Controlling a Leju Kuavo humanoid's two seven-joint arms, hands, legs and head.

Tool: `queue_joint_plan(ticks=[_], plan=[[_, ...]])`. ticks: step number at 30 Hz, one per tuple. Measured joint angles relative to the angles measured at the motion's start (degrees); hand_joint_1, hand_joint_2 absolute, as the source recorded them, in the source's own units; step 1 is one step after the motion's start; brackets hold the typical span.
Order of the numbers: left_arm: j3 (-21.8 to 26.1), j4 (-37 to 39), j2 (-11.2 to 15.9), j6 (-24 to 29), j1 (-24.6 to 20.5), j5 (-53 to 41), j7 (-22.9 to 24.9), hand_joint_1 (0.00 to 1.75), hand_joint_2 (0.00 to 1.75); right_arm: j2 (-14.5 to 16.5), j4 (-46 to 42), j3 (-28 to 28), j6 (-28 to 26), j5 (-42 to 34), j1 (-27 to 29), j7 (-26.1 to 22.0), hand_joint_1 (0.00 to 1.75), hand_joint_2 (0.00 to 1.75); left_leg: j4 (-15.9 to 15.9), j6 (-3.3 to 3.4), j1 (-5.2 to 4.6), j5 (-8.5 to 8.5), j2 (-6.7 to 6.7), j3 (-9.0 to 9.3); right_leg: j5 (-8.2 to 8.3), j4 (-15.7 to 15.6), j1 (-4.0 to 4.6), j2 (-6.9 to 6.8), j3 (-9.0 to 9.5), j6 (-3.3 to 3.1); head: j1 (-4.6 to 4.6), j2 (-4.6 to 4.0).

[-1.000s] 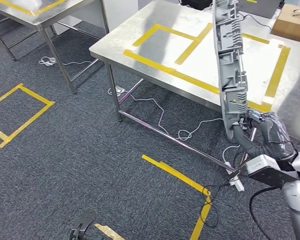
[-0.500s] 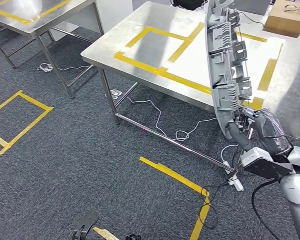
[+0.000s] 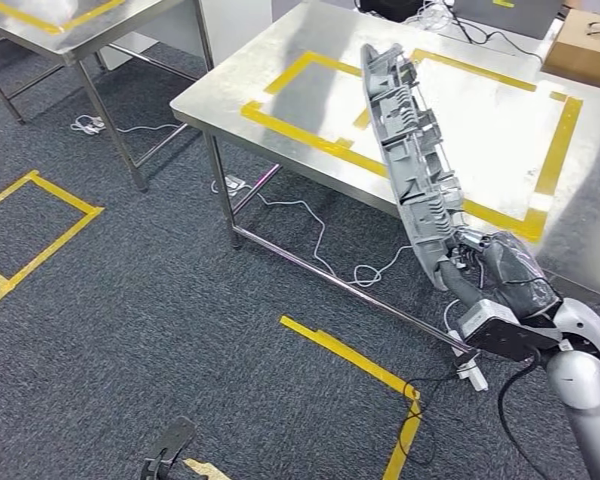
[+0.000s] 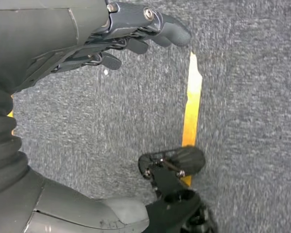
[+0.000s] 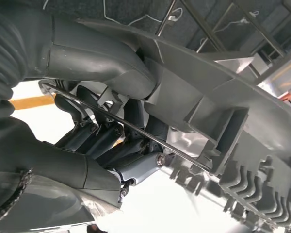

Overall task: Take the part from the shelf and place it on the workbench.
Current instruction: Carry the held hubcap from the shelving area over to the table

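My right hand (image 3: 501, 268) grips the lower end of a long grey ribbed plastic part (image 3: 412, 160), which leans up and to the left over the front edge of the steel workbench (image 3: 297, 140). From the right wrist the thumb and dark fingers (image 5: 100, 133) wrap the part (image 5: 224, 116) from both sides. The workbench top carries yellow tape outlines (image 3: 508, 215). My left hand (image 4: 111, 34) hangs over the grey carpet, fingers extended and holding nothing.
A second steel table (image 3: 78, 30) stands at the far left. White cables (image 3: 320, 230) and a power strip (image 3: 470, 370) lie under the workbench. Yellow tape marks (image 3: 350, 350) cross the carpet. A cardboard box (image 3: 587, 45) sits at the workbench's far right.
The part has tilted from nearly upright to leaning left over the workbench, and my right hand has shifted slightly left and down. The camera view has shifted a little.
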Motion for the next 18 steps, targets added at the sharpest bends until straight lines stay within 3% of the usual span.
queue_joint_plan(ticks=[2,3,4,5,8,10,13,14,15,16,18], plan=[[-0.02,0.00,-0.08,-0.07,0.05,-0.01,0.02,0.00,1.75,-0.04,0.39,0.40,0.08,0.04,-0.17,0.00,1.75,1.75,0.06,-0.27,0.04,-0.80,-0.04,1.12,5.16,-7.21,-0.07,-0.19,2.72,-0.02,0.02,0.00],[-0.03,0.00,-0.09,-0.09,0.02,-0.01,0.03,0.00,1.75,-0.08,0.61,0.59,0.15,0.08,-0.33,0.01,1.75,1.75,0.14,-0.52,-0.04,-1.23,-0.09,1.54,6.97,-11.02,-0.01,-0.34,4.64,-0.11,0.07,0.00],[-0.04,0.00,-0.08,-0.09,-0.04,0.00,0.04,0.00,1.75,-0.10,0.82,0.78,0.22,0.17,-0.59,0.04,1.75,1.75,0.27,-0.78,-0.12,-1.55,-0.12,1.70,7.71,-13.91,0.05,-0.43,6.14,-0.34,0.14,0.01],[-0.04,0.00,-0.05,-0.09,-0.08,0.01,0.06,0.00,1.75,-0.11,1.06,0.96,0.30,0.36,-0.86,0.11,1.75,1.75,0.35,-1.06,-0.20,-1.74,-0.12,1.69,7.70,-15.42,0.14,-0.48,7.01,-0.61,0.12,0.01],[-0.04,-0.02,0.07,-0.14,-0.14,0.04,0.11,0.00,1.75,0.07,1.91,1.79,0.53,1.79,-1.82,0.86,1.75,1.75,0.45,-1.89,-0.23,-2.18,-0.01,1.66,6.81,-16.06,0.15,-0.28,7.63,-1.64,-0.03,0.00],[-0.04,-0.05,0.19,-0.22,-0.23,0.08,0.11,0.00,1.75,0.51,2.86,2.72,0.54,3.17,-2.66,1.66,1.75,1.75,3.17,-2.54,-0.16,-3.65,0.03,0.63,6.45,-16.43,-0.11,-0.34,8.45,-2.38,-0.11,0.00],[-0.05,-0.07,0.22,-0.34,-0.11,0.10,0.21,0.00,1.75,1.64,4.87,4.64,0.26,4.84,-3.85,2.34,1.75,1.75,14.38,-3.14,0.13,-7.39,0.05,-5.73,5.73,-16.52,-0.19,-0.34,9.36,-2.95,-0.24,0.00],[-0.06,-0.07,0.23,-0.35,0.00,0.09,0.27,0.00,1.75,1.94,5.51,5.27,-0.03,5.32,-4.04,2.45,1.75,1.75,16.97,-3.20,0.17,-7.54,0.05,-7.62,5.44,-16.50,-0.18,-0.27,9.69,-2.94,-0.25,0.00],[-0.07,-0.07,0.26,-0.36,0.07,0.09,0.32,0.00,1.75,2.16,6.08,5.85,-0.44,5.72,-4.18,2.57,1.75,1.75,17.48,-3.16,0.18,-6.51,0.05,-8.55,5.10,-16.48,-0.17,-0.21,10.11,-2.88,-0.27,0.00],[-0.07,-0.07,0.31,-0.36,0.13,0.10,0.33,0.00,1.75,2.28,6.55,6.30,-0.93,6.02,-4.30,2.69,1.75,1.75,15.62,-3.03,0.18,-4.32,0.04,-8.30,4.71,-16.47,-0.17,-0.18,10.66,-2.78,-0.28,0.00],[-0.07,-0.07,0.45,-0.36,0.16,0.10,0.33,0.00,1.75,2.36,7.19,6.95,-1.90,6.26,-4.56,2.85,1.75,1.75,8.03,-2.55,0.09,0.83,0.02,-5.63,3.83,-16.47,-0.12,-0.19,11.79,-2.42,-0.22,0.00]])
